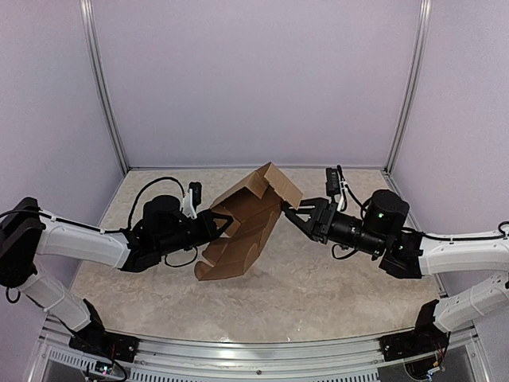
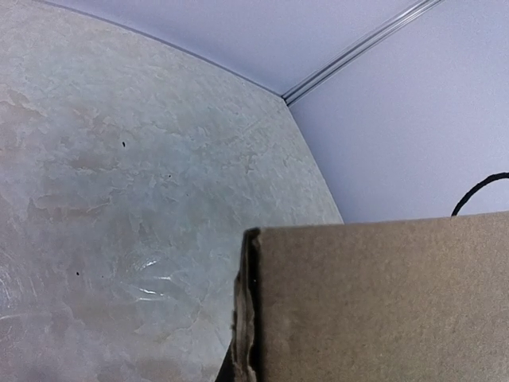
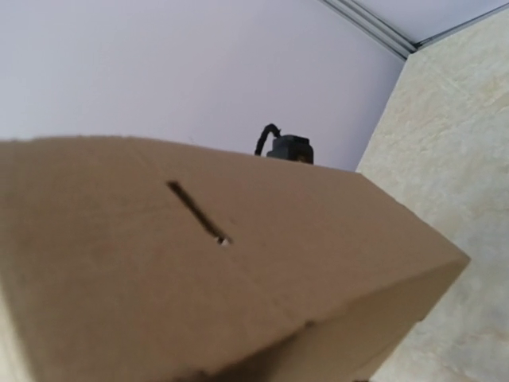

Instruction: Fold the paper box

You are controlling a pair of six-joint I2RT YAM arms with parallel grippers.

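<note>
box: paper box (image 1: 242, 231), plain brown cardboard, partly formed, open side facing L. Mid-scene, tilted, long axis running near-left to far-right.
box top: flap (image 1: 280, 183) standing open at the far-right end.
box low end: down by the table (image 1: 334, 290); can't tell if touching.
box vs L gripper: left gripper (image 1: 225, 225) comes in from the L, tips at the box's open L edge, closed down on a cardboard wall.
L wrist view: cardboard panel fills lower R of view, raw edge close to lens; own fingers hidden.
box vs R gripper: right gripper (image 1: 288, 213) comes in from the R, tips right at the box's R wall, just below the flap.
R gripper state: can't tell whether it's gripping or only touching.
R wrist view: box panel w/ a narrow slot (image 3: 197, 211) fills most of view; fingers hidden.
surroundings: pale mottled tabletop, plain lilac walls (image 1: 254, 79).
</note>
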